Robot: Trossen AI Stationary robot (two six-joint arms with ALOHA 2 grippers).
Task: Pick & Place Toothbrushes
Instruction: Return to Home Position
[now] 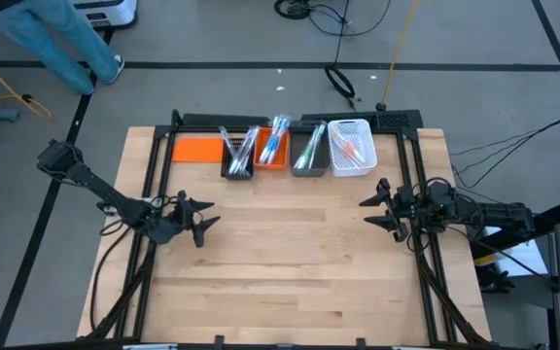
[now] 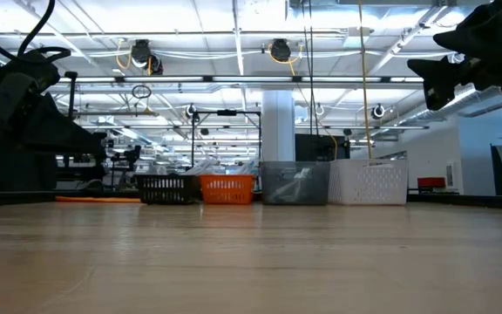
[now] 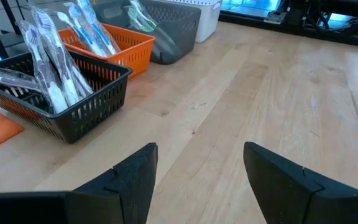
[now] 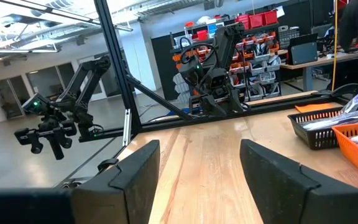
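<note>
Four bins stand in a row along the far edge of the wooden table (image 1: pixel 290 292), and the toothbrushes (image 3: pixel 55 74) lie inside them: thin sticks, many in shiny clear wrappers, most leaning up over the rims. Black bin (image 1: pixel 237 175): pale white-and-grey brushes (image 3: pixel 42 59) in crinkled wrappers. Orange bin (image 1: pixel 272 165), just beside it: blue brushes (image 3: pixel 93 30). Grey bin (image 1: pixel 308 172): green brushes (image 1: pixel 314 144). White bin (image 1: pixel 352 174): orange-pink brushes (image 1: pixel 350 148) lying low on its floor. A flat orange sheet (image 1: pixel 196 149) lies on the table beside the black bin, on the side away from the other bins. Left gripper (image 1: pixel 202 219): over the left part of the table, well apart from the bins, fingers (image 3: pixel 135 180) part open with only bare wood between them. Right gripper (image 1: pixel 375 207): over the right part of the table, likewise part open and holding nothing. Bare wood lies between each gripper and the row of bins. Black frame rails (image 1: pixel 154 194) run along both sides of the table. Beyond the far left corner, a person's legs (image 1: pixel 71 44) in blue trousers stand on the grey floor, and cables (image 1: pixel 343 83) trail across the floor behind the bins.
</note>
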